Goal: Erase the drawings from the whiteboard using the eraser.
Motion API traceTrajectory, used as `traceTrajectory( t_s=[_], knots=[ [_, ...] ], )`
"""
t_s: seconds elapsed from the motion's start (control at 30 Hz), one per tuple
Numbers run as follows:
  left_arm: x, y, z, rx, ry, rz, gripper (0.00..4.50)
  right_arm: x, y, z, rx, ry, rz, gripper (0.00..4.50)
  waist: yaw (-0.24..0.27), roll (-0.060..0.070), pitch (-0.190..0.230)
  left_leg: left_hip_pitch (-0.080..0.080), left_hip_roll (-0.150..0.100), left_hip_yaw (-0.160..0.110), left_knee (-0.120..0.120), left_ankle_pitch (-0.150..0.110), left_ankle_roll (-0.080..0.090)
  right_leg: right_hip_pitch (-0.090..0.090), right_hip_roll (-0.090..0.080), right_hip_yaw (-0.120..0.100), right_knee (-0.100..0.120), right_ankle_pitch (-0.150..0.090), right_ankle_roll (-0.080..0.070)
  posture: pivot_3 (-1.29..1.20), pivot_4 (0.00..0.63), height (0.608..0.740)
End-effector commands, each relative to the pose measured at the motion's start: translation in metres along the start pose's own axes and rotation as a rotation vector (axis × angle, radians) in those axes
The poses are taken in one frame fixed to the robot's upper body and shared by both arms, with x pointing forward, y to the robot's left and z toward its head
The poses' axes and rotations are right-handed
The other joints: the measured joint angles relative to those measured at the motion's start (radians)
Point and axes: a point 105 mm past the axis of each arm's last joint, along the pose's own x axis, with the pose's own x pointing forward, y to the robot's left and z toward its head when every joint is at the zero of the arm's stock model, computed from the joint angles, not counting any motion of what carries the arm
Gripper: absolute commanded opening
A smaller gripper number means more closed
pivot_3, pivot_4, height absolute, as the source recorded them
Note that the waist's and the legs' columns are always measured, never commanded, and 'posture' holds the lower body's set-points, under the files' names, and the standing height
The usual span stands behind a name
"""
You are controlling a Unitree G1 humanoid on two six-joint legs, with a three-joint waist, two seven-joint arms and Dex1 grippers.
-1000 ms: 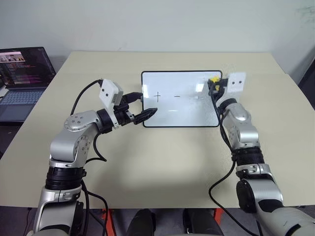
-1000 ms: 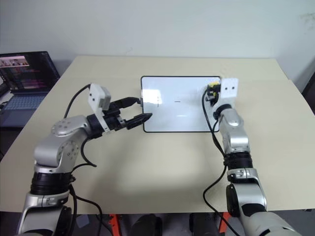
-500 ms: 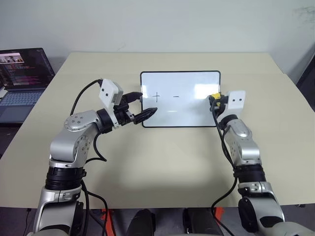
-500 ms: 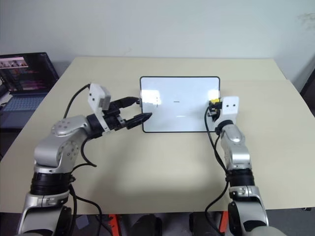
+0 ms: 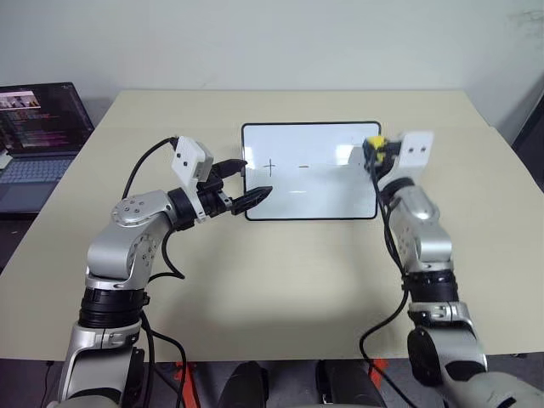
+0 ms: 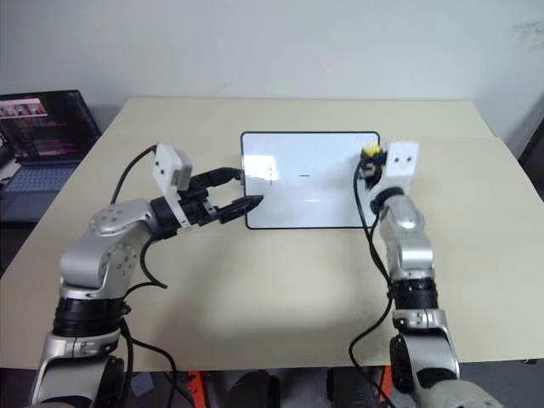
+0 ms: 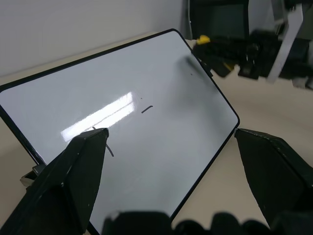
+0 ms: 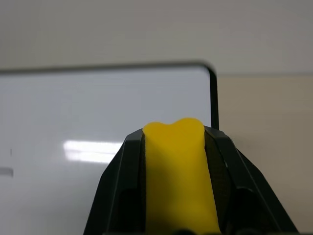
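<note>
Eraser [image 8: 178, 171] is clamped tight between the two black fingers of the right hand [image 5: 374, 151], the yellow block poking out past the tips, and that hand sits over the right end of the whiteboard [image 5: 323, 191], near its top right corner. Can't honestly tell if the block is touching the glossy surface or hanging just above it. The left hand [image 5: 242, 183] is spread wide with nothing in it, parked at the board's left edge, one finger toward the top left corner and one toward the lower left, looks like it's bracing the board so it won't slide. The right side of the board looks clean, but a plus sign [image 5: 271, 167] and a short dash [image 5: 304, 167] remain on the left half, so I'd call this mid-wipe, maybe a third done. Next move needs the eraser pressed flat and swept left across the dash, then the plus, stopping short of the left fingers, which sit just beside the plus. The desk [image 5: 280, 289] has loads of bare room in front of and behind the board; a laptop [image 5: 38, 140] sits well off to the left, out of the way.
</note>
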Motion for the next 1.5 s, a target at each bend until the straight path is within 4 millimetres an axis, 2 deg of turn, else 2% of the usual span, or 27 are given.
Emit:
traceTrajectory(
  t_s=[0.03,0.2,0.4,0.7,0.9,1.03,1.17,1.5],
  knots=[
    [0.001,-0.001,0.014,0.038,-0.04,-0.009,4.5,0.006,0.001,0.011,0.019,-0.055,0.0,1.29,0.0,0.0,0.0,0.0,0.0,0.0,0.0,0.0,0.0,0.0,0.0,0.0,0.0,0.0,0.0,0.0,0.15,0.74],
    [0.0,-0.001,0.013,0.039,-0.04,-0.006,4.5,0.009,0.008,-0.004,0.009,-0.023,0.031,1.29,0.0,0.0,0.0,0.0,0.0,0.0,0.0,0.0,0.0,0.0,0.0,0.001,0.0,0.0,0.0,0.0,0.15,0.74],
    [-0.003,-0.002,0.012,0.04,-0.034,0.002,4.5,-0.002,0.009,-0.037,-0.014,0.068,0.054,1.29,0.0,0.0,0.0,0.0,0.0,0.0,0.0,0.0,0.0,0.0,0.0,0.001,0.0,0.0,0.0,0.0,0.15,0.74],
    [-0.003,-0.002,0.014,0.04,-0.035,0.005,4.5,-0.018,0.009,-0.057,-0.025,0.138,0.055,1.29,-0.001,0.0,0.0,0.001,0.0,0.0,0.001,0.0,0.0,0.0,0.0,0.001,0.001,0.0,0.0,0.0,0.15,0.74],
    [-0.004,-0.002,0.012,0.033,-0.032,0.006,4.5,-0.043,0.008,-0.063,-0.018,0.187,0.044,1.29,0.001,0.0,0.0,0.0,0.0,0.0,0.001,0.0,0.0,0.0,0.0,0.001,0.001,0.0,0.0,0.0,0.15,0.74],
    [-0.003,-0.003,0.011,0.025,-0.031,0.005,4.5,-0.059,0.008,-0.06,-0.015,0.202,0.038,1.29,0.001,0.0,0.0,0.0,0.0,0.0,0.001,0.0,0.0,0.001,0.0,0.001,0.001,0.0,0.0,0.0,0.15,0.74],
    [0.0,-0.005,0.008,0.016,-0.029,-0.008,4.5,-0.064,0.007,-0.052,-0.033,0.192,0.041,1.29,0.0,0.0,0.0,0.0,0.0,0.0,0.001,0.0,0.0,0.0,0.0,0.001,0.001,0.0,0.0,0.0,0.15,0.74],
    [0.008,-0.004,0.01,0.019,-0.045,-0.022,4.5,-0.049,0.007,-0.01,-0.051,0.091,0.047,1.29,0.0,0.0,0.0,0.0,0.0,0.0,0.0,0.0,0.0,0.0,0.0,0.0,0.001,0.0,0.0,0.0,0.15,0.74]
  ],
)
